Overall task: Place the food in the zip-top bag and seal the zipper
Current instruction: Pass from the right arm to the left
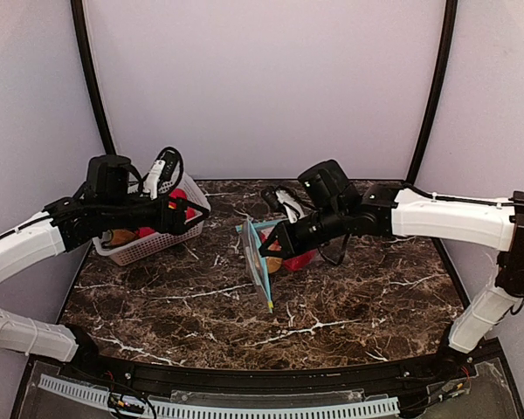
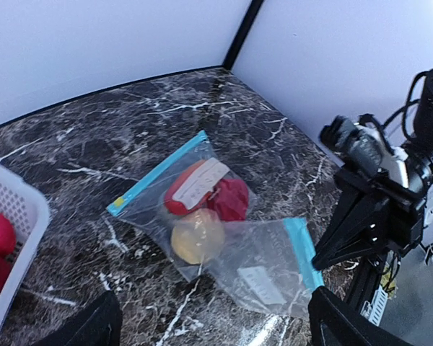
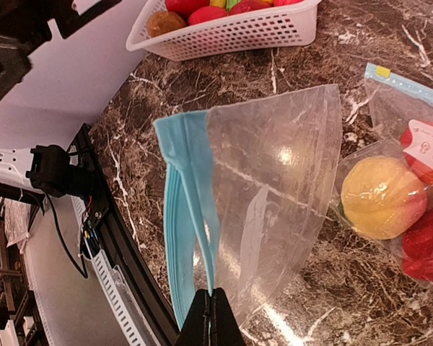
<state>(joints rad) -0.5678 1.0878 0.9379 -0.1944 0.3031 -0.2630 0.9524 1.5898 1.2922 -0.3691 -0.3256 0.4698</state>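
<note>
The bag (image 3: 274, 180), in the middle of the counter (image 1: 349, 305), is pinched at its blue zipper strip by the right fingers (image 3: 199, 326); yellow and red food (image 3: 382, 198) lies in another bag beside it. The left fingers (image 2: 346, 324), spread and empty, hang over the basket (image 1: 148, 249) at the far left corner, where more food lies. One piece should be taken from above, clear of the basket wall. The bag mouth seems nearly flat and may need lifting wider.

Red and yellow food (image 2: 198, 234) sits inside the other clear, blue-edged zip-top bag (image 2: 155, 176)
</note>
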